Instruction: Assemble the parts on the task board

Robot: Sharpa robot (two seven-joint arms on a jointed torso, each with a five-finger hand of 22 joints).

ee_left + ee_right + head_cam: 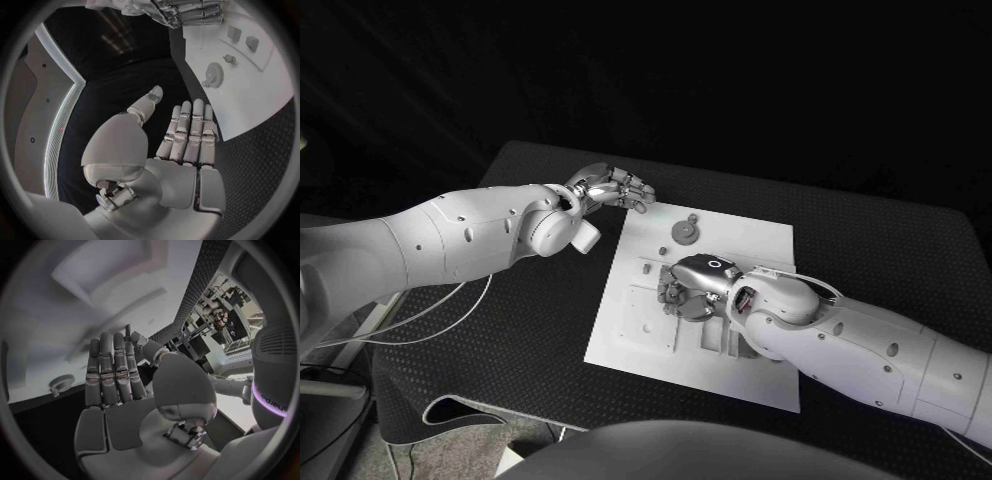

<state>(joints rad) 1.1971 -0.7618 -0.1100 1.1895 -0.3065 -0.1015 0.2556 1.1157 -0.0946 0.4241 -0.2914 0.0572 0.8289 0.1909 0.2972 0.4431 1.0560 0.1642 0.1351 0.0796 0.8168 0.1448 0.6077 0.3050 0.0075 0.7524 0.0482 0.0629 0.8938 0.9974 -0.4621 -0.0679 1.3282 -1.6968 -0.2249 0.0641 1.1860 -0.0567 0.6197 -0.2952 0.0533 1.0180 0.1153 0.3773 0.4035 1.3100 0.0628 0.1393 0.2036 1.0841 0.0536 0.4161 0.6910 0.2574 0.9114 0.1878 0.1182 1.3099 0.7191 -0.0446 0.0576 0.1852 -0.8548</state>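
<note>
Task board (pixel 733 240), right hand (pixel 692 285) seemingly above

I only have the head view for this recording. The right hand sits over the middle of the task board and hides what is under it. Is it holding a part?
Observer: Yes. In the right wrist view the right hand has a bare palm and a small dark part pinched between its thumb and index fingertip.
Operator: And the left hand, by the board's far corner?
Observer: The left wrist view shows the left hand flat, fingers side by side, holding nothing. It is over the black table beside the task board.
Operator: Any part near it?
Observer: A round toothed part lies on the board beyond its fingertips, untouched.
</note>
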